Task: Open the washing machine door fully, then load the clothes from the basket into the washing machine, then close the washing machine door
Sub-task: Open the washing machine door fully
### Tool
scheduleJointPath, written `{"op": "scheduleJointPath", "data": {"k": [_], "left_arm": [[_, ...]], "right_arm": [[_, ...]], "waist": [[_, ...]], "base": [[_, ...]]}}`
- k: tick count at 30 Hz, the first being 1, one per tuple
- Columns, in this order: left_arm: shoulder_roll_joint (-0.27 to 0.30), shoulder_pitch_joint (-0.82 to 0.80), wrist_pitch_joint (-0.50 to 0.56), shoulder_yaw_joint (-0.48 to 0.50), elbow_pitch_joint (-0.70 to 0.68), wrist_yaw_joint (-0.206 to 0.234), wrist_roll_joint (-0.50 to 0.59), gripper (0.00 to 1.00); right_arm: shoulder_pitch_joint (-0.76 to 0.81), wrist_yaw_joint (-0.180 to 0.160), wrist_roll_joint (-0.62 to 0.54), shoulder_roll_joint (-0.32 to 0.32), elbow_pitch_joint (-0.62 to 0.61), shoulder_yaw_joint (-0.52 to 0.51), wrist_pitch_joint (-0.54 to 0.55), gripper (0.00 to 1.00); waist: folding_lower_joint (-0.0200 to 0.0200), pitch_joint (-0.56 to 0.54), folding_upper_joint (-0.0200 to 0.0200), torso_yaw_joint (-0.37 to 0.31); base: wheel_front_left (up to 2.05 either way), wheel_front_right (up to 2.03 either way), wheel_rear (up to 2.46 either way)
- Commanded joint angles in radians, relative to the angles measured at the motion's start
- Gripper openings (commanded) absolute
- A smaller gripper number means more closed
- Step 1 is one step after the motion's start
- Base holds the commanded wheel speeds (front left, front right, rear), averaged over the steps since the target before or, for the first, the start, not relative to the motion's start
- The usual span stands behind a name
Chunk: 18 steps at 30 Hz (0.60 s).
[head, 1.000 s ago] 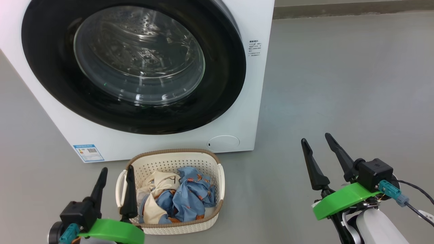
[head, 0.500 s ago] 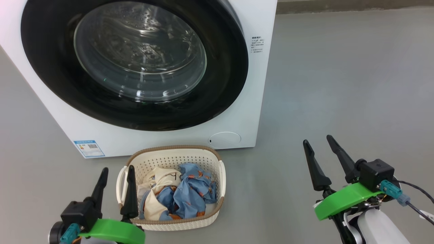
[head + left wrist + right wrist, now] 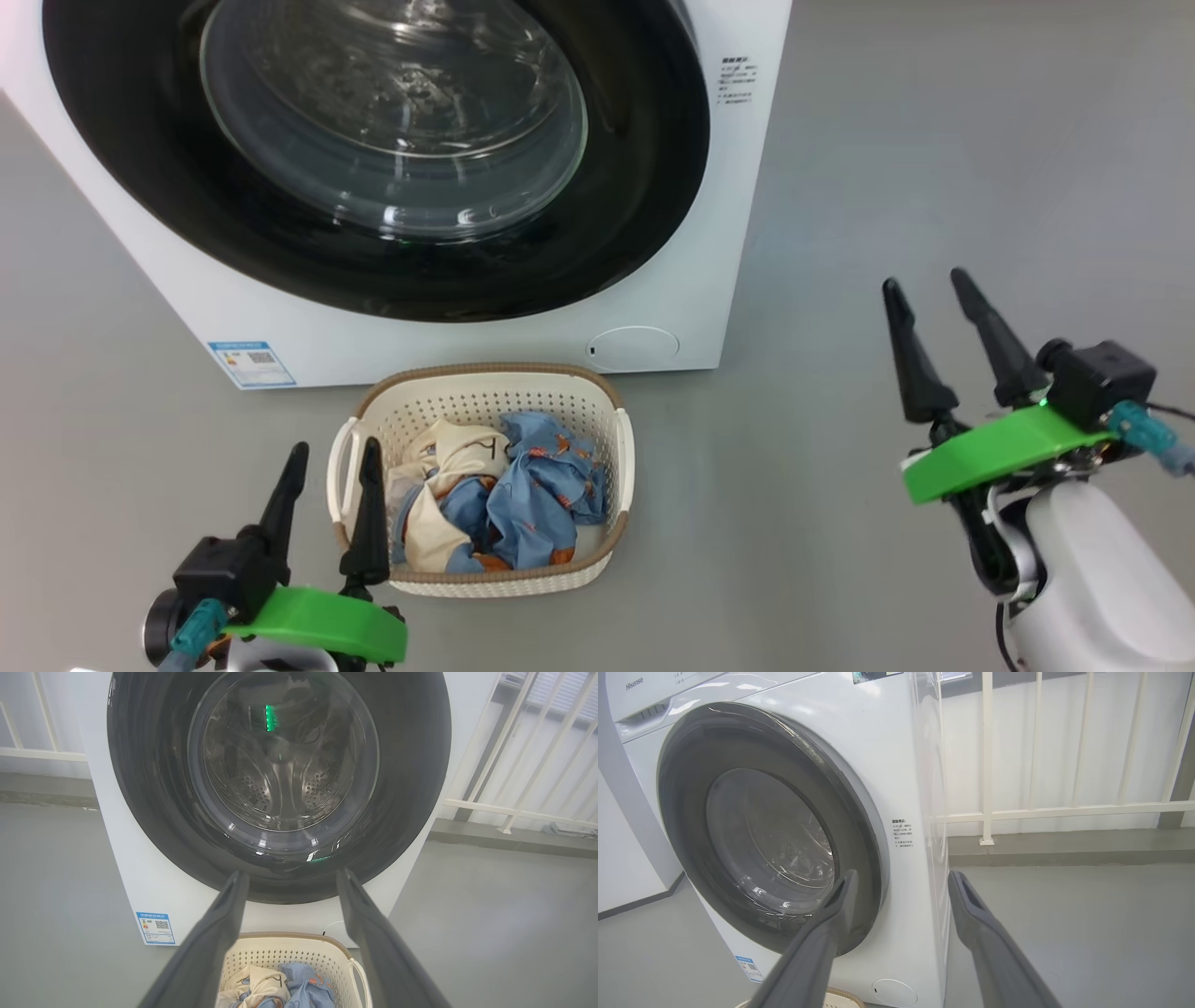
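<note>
Jaws spread and empty on both: left gripper [image 3: 336,444] at 7 o'clock in the head view, right gripper [image 3: 922,278] at 4. One washing machine [image 3: 738,233] at 12, its single washing machine door [image 3: 644,187] shut. One basket [image 3: 485,397] with two white handles [image 3: 628,448] sits on the floor [image 3: 840,140] at the machine's 6 o'clock, holding the clothes [image 3: 523,495], one blue-and-cream bundle.

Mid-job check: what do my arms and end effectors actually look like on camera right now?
The left end effector and right end effector match: two long, tapered black fingers on a bright green mount, a black box-shaped module, and a teal cable connector. The right forearm is a smooth white shell.
</note>
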Motion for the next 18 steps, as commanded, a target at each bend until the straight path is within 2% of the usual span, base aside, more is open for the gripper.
{"op": "scheduleJointPath", "data": {"k": [1,3,4,9,10,18], "left_arm": [[0.014,-0.036,-0.014,0.025,-0.026,-0.002,-0.010,1.00],[0.014,-0.039,-0.014,0.024,-0.029,-0.003,-0.019,1.00],[0.014,-0.041,-0.014,0.024,-0.031,-0.003,-0.024,1.00],[0.014,-0.048,-0.014,0.022,-0.035,-0.003,-0.036,1.00],[0.014,-0.048,-0.014,0.022,-0.035,-0.003,-0.036,1.00],[0.014,-0.070,-0.014,0.007,-0.040,0.004,-0.043,1.00]], "right_arm": [[-0.042,0.006,0.028,-0.010,-0.016,0.010,-0.012,0.64],[-0.064,0.006,0.058,-0.019,-0.004,0.003,-0.012,0.28],[-0.075,0.006,0.081,-0.023,0.005,0.004,-0.012,0.00],[-0.137,0.006,0.221,-0.055,0.073,0.028,-0.012,0.00],[-0.137,0.006,0.221,-0.055,0.073,0.028,-0.012,0.00],[-0.274,0.006,0.451,-0.144,0.156,0.078,-0.012,0.00]], "waist": [[-0.0001,0.011,0.0000,0.011],[-0.0001,0.017,0.0000,0.020],[-0.0001,0.020,0.0000,0.024],[-0.0001,0.040,0.0000,0.047],[-0.0001,0.040,0.0000,0.047],[-0.0001,0.090,0.0000,0.092]], "base": [[0.00,0.00,0.00],[0.00,0.00,0.00],[0.00,0.00,0.00],[0.00,0.00,0.00],[0.00,0.00,0.00],[0.00,0.00,0.00]]}}
